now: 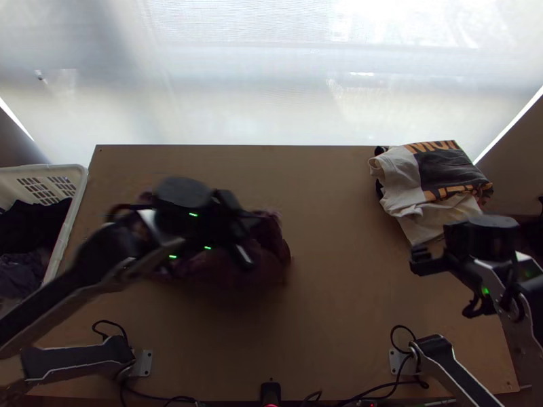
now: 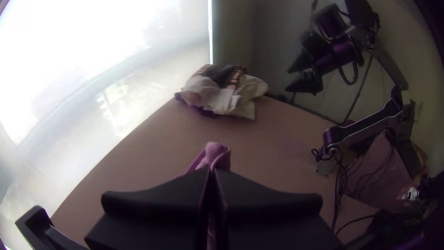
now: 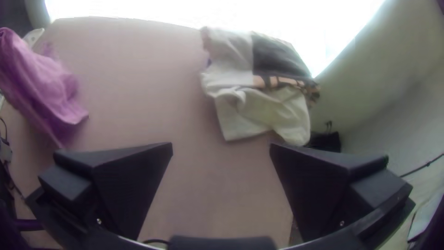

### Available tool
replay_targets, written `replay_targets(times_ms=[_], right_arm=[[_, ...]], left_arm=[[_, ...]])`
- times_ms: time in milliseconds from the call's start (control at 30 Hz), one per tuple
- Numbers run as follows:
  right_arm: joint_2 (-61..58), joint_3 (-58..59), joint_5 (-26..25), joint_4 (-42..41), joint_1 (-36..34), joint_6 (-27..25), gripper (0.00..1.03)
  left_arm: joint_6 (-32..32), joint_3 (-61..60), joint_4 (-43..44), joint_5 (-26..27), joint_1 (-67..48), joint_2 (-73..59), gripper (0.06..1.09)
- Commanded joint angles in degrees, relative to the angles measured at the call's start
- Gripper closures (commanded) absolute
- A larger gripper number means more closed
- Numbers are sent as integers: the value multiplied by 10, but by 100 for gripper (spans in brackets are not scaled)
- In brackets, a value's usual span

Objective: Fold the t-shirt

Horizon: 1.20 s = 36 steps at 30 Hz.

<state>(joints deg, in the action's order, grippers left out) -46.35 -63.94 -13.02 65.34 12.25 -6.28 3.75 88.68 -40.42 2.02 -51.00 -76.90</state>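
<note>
"Where was the t-shirt?"

"The purple t-shirt (image 1: pixel 268 261) hung from my left gripper above the light wooden table (image 1: pixel 339 325), left of the centre in the top view. My left arm (image 1: pixel 88 264) came in from the lower left and covered part of it."

"And your left gripper?"

"In the top view, my left gripper (image 1: pixel 251 227) was over the shirt, left of the middle. In the left wrist view its two black fingers were pressed together at the bottom, pinching a bit of purple cloth that poked out past their tips. I could not tell which part of the shirt that was."

"What about the right one?"

"My right gripper (image 1: pixel 440 286) was at the right of the top view, well apart from the shirt. Its black fingers were spread wide with nothing between them. In the right wrist view, loose purple cloth hung in slanting creases at the upper left."

"Was anything else around?"

"Yes. White and dark clothes (image 1: pixel 441 169) with orange print lay in a rumpled pile at the table's upper right corner. A white basket (image 1: pixel 76 197) holding dark clothes (image 1: pixel 30 230) stood at the left edge."
</note>
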Motion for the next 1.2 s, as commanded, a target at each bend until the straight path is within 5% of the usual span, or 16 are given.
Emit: replay_targets(times_ms=[0, 100, 133, 200, 233, 467, 600, 700, 833, 1033, 1167], right_arm=[[103, 68, 0, 19, -165, -81, 5], [125, 79, 0, 19, -183, -84, 5], [132, 84, 1, 19, -186, -81, 5], [142, 103, 1, 18, -188, -73, 5], [144, 111, 2, 18, -188, -70, 5], [149, 132, 19, 18, -173, -30, 5], [141, 116, 60, 48, -108, 18, 5], [131, 119, 84, 63, -15, 72, 5], [88, 131, 150, 77, 49, 71, 5], [55, 224, 117, 50, 208, 4, 5], [-2, 237, 106, 15, 231, -77, 5]], left_arm=[[-13, 94, 69, -15, -153, -178, 104], [-22, 190, 69, -14, -177, -258, 96], [-26, 216, 69, -14, -183, -280, 78], [-28, 251, 66, -14, -193, -314, 16], [-29, 257, 66, -14, -196, -319, 10], [-31, 257, 61, -16, -193, -286, 10], [21, 223, 17, -28, -154, -214, 11], [23, 107, 4, -25, -89, -117, 11], [87, -110, -32, -24, -38, 18, 11], [116, -275, -72, -47, 86, 184, 11], [143, -314, -85, -61, 119, 259, 11]])
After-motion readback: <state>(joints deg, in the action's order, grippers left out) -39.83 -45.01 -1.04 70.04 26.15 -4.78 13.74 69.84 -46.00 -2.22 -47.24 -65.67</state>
